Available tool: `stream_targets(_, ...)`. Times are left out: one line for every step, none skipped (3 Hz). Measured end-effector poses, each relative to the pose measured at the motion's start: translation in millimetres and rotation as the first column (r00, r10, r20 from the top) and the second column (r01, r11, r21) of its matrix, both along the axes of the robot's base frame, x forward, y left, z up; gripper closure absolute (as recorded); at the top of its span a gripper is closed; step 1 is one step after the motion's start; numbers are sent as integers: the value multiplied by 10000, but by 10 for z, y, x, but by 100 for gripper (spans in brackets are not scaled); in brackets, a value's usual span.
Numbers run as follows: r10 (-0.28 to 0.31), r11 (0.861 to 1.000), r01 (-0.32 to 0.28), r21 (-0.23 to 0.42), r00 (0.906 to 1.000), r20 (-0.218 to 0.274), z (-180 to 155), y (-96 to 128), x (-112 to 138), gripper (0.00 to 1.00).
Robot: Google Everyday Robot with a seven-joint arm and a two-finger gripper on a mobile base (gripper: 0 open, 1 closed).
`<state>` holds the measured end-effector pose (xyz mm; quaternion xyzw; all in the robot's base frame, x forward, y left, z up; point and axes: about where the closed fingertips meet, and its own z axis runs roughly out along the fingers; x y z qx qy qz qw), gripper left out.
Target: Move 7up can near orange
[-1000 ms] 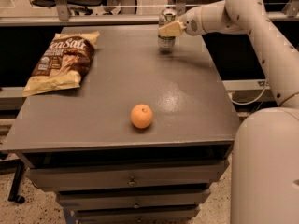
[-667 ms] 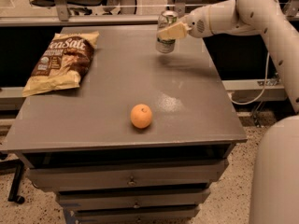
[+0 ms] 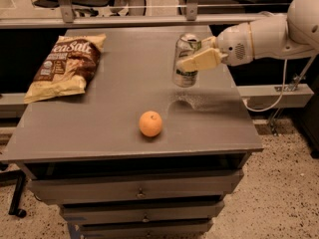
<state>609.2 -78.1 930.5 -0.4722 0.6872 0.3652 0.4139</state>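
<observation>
The 7up can is a silver-grey can with green markings, held upright just above the grey table top at its right side. My gripper comes in from the right and is shut on the can, one cream finger across its front. The orange sits on the table nearer the front edge, down and to the left of the can, well apart from it.
A sea-salt chip bag lies at the table's left. The table sits on a drawer cabinet. A rail and glass partition run behind the table. My white arm reaches over the right edge.
The gripper has carried the can from the table's far right edge toward the front, closer to the orange. The orange and chip bag have not moved.
</observation>
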Motion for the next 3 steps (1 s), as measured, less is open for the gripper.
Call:
stream_targets(653,9968,-644,-480,9977,172,-119,2,-484,100)
stream_targets(1204,9902,-1154,-788,9909,611,-182,41,-809,100)
stream_targets(1618,9848,-1538,-805,9813,1044,-206,120,-1010,100)
